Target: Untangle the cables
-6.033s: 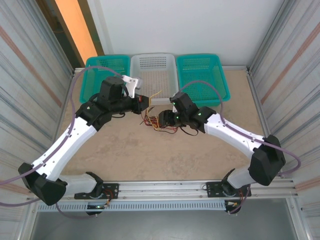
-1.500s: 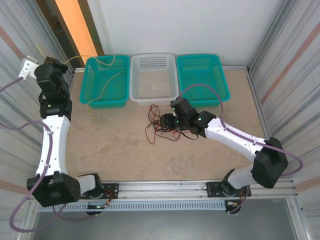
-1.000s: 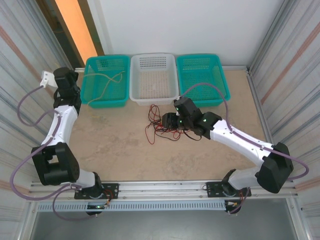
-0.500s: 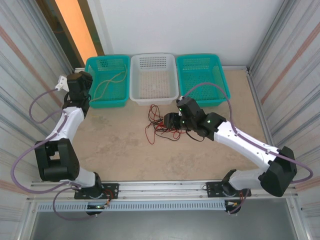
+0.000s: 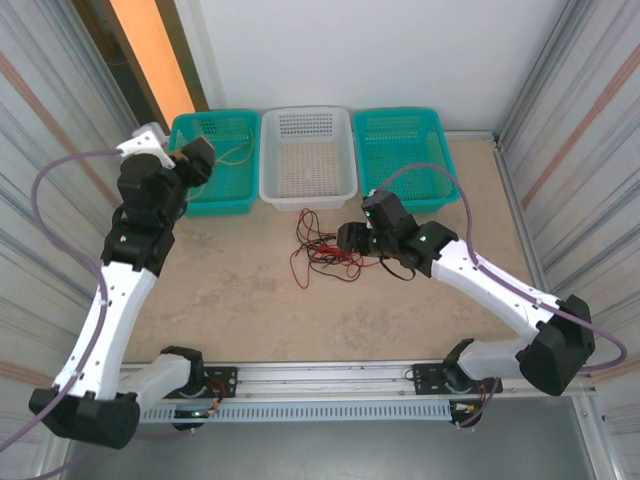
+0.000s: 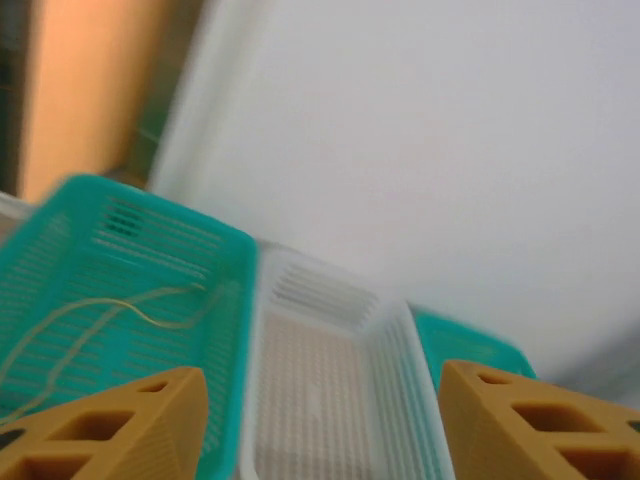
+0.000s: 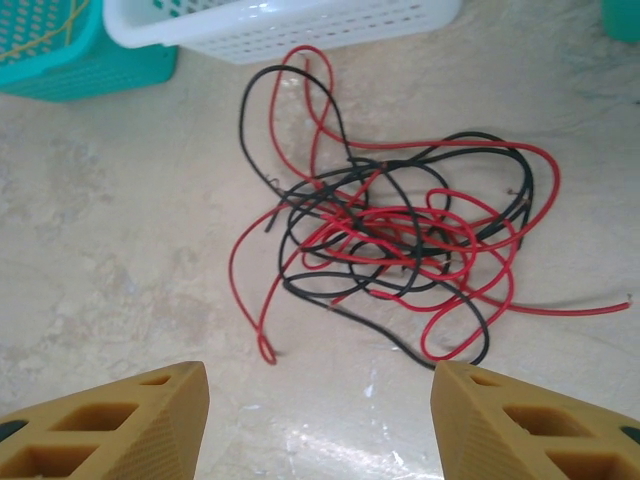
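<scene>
Beige table: tangled red, black cables mid-surface. Far edge: left teal basket, white basket, right teal basket.

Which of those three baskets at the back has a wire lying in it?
The left teal basket: a yellow cable lies in it. The white basket and the right teal basket hold no wire.

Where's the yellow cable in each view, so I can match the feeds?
Top external: the yellow cable lies in the left teal basket, far left of the table.
Left wrist: lower left, looping across that basket's floor.
Right wrist: top left corner, inside the basket.
Shared landmark: the white basket, immediately right of the teal one in every view.
</scene>
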`<action>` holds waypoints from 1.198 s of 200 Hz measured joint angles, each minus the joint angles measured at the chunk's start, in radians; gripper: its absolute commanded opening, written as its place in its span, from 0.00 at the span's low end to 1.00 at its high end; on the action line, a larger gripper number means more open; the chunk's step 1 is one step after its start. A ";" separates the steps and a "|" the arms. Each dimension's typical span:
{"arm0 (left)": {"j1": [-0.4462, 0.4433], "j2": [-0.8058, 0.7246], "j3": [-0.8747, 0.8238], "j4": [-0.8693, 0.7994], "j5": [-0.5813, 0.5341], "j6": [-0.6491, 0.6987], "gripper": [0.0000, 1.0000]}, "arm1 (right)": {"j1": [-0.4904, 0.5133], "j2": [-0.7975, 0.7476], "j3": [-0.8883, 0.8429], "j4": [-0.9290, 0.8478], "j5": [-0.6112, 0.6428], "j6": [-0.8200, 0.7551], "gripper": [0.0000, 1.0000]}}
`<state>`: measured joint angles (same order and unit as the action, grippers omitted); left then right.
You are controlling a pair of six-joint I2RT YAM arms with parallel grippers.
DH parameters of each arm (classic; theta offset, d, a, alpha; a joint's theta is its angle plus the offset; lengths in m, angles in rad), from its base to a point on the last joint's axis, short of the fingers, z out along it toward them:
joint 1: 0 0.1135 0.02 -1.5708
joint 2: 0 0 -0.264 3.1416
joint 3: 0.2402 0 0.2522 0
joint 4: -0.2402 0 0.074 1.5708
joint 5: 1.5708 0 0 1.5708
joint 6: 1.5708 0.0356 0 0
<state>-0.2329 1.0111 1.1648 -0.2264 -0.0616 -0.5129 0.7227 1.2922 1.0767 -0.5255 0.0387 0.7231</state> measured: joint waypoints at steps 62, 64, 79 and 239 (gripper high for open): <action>-0.368 0.043 -0.220 -0.235 0.129 0.034 0.53 | -0.077 0.199 0.001 -0.018 -0.043 -0.019 0.61; -0.375 0.050 -0.224 -0.238 0.131 0.031 0.53 | -0.078 0.206 0.001 -0.018 -0.044 -0.019 0.61; -0.421 0.108 -0.230 -0.263 0.139 0.021 0.50 | -0.078 0.246 0.001 -0.018 -0.057 -0.023 0.60; -0.552 0.277 -0.180 -0.325 0.042 0.006 0.50 | -0.081 0.620 0.188 0.026 -0.069 -0.029 0.20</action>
<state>-0.7853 1.2877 0.9852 -0.5510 -0.0200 -0.5068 0.6418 1.9118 1.2652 -0.4995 -0.0303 0.6937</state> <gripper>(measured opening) 0.499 0.260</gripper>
